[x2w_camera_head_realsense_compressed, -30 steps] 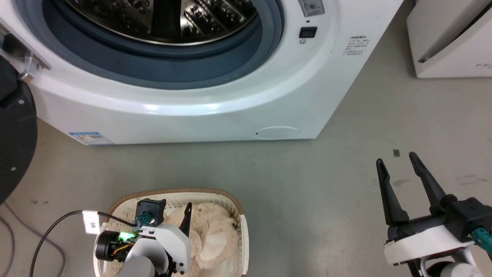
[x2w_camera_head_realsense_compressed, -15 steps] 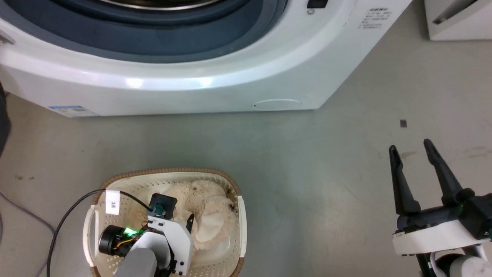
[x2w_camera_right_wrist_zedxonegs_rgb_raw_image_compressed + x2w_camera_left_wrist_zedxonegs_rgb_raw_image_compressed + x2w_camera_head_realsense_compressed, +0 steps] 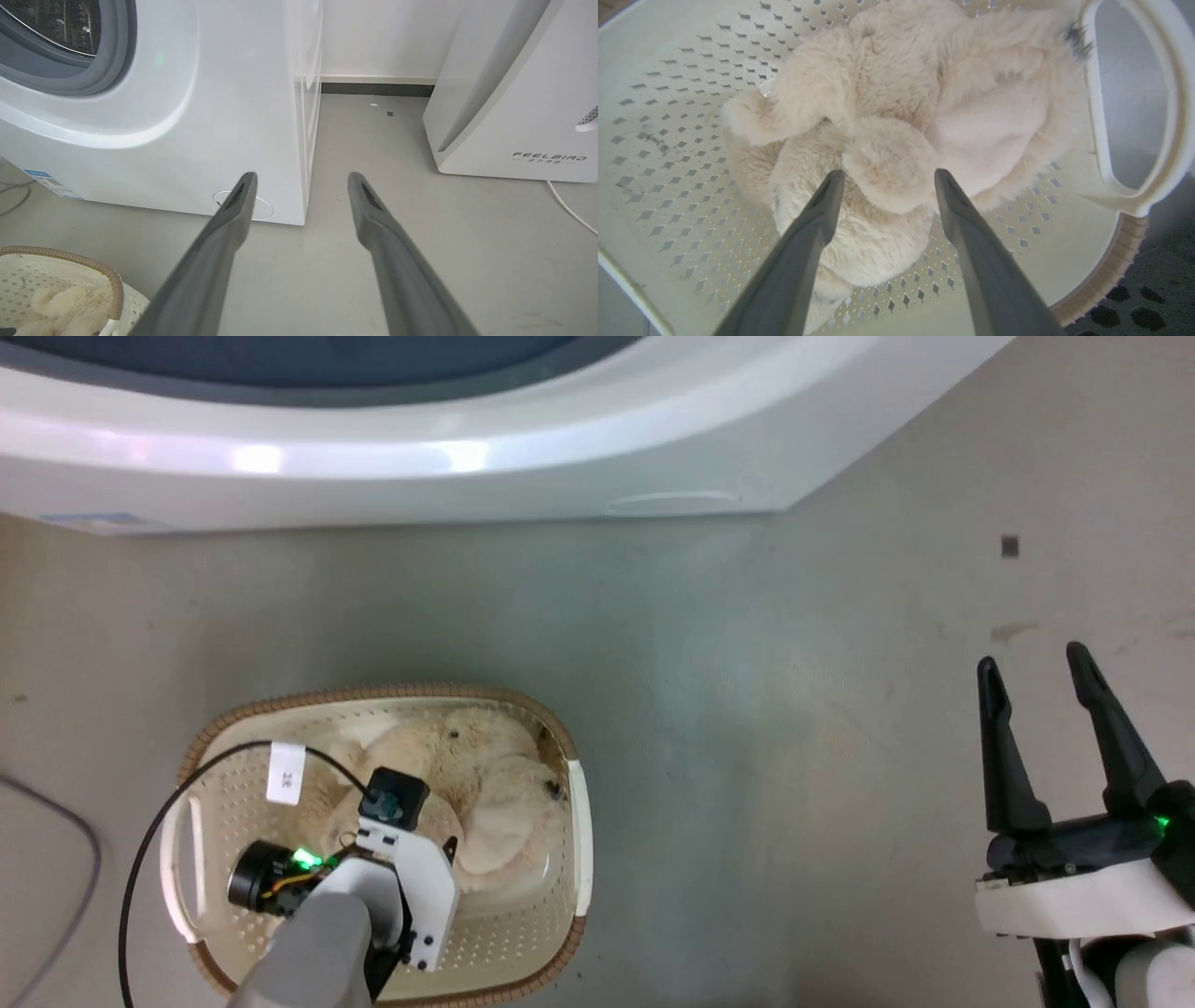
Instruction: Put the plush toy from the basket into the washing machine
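Note:
The cream shaggy plush toy [image 3: 467, 775] lies curled in the cream perforated basket [image 3: 574, 859] on the floor at lower left. My left gripper [image 3: 887, 175] reaches down inside the basket, open, its two fingers straddling a rounded limb of the plush toy [image 3: 896, 116] without closing on it. The basket's wall [image 3: 668, 140] and side handle [image 3: 1171, 116] surround it. The white washing machine [image 3: 467, 457] spans the top of the head view; its grey-sealed porthole [image 3: 60, 56] shows in the right wrist view. My right gripper [image 3: 1032, 667] hovers open over bare floor at right, holding nothing.
A white slanted FEELBIRD appliance [image 3: 514, 93] stands to the right of the washer, with a gap of floor between them. A black cable [image 3: 149, 840] runs from my left wrist over the basket rim. A grey cord [image 3: 79, 859] lies at far left.
The head camera has tilted downward, so washer and basket shifted up the picture. My left gripper has sunk deeper into the basket toward the plush toy. The right gripper stays open.

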Robot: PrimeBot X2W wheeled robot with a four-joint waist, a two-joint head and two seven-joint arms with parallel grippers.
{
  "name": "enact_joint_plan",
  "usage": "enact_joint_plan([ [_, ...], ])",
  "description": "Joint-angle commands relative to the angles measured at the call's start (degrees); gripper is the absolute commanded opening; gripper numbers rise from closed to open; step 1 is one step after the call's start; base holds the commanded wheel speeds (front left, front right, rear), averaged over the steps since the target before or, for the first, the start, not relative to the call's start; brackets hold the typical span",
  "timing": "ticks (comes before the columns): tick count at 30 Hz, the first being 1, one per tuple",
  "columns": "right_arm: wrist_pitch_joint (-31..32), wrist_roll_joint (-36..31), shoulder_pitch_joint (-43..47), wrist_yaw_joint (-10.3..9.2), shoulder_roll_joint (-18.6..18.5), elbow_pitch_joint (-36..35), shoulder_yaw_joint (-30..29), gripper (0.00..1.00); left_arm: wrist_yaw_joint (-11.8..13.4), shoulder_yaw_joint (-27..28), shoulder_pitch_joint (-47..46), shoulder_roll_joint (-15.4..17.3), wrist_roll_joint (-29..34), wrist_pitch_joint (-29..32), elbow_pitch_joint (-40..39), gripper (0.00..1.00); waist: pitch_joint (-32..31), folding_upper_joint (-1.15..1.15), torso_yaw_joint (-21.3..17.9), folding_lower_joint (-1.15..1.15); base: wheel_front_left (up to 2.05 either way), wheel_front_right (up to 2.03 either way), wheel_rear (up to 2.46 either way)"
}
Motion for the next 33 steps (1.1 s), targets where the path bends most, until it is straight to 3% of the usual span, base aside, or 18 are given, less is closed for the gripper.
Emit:
enact_joint_plan([
  [1, -0.7, 0.5, -1.4, -0.04, 0.0, -0.7, -0.2, 1.0, -0.3, -0.9, -2.0, 0.4, -0.4, -0.4, 1.7, 1.0, 2.0, 0.0, -0.2, -0.01, 0.0, 0.0, 0.0],
  [19, -3.0, 0.9, -3.5, -0.05, 0.0, -3.8, -1.5, 1.0, -1.4, -7.4, -12.6, 3.1, -3.0, 2.7, 12.9, 1.0, 14.8, 0.0, -1.8, -0.01, 0.0, 0.0, 0.0],
  [20, -3.1, 1.0, -3.7, -0.05, 0.0, -3.8, -1.6, 1.0, -1.5, -7.7, -13.0, 2.9, -3.5, 3.1, 13.5, 0.0, 15.3, 0.0, -1.9, -0.01, 0.0, 0.0, 0.0],
  [26, -3.7, 1.0, -4.5, -0.05, 0.0, -3.7, -1.8, 1.0, -1.8, -8.8, -14.3, 3.2, -5.6, 3.8, 16.4, 0.0, 16.2, 0.0, -2.2, -0.01, 0.0, 0.0, 0.0],
  [33, -3.7, 1.7, -5.9, -0.05, 0.0, -2.8, -2.3, 1.0, -1.8, -8.6, -10.8, 2.7, -7.4, 0.4, 16.4, 0.0, 10.2, 0.0, -2.4, -0.01, 0.0, 0.0, 0.0],
])
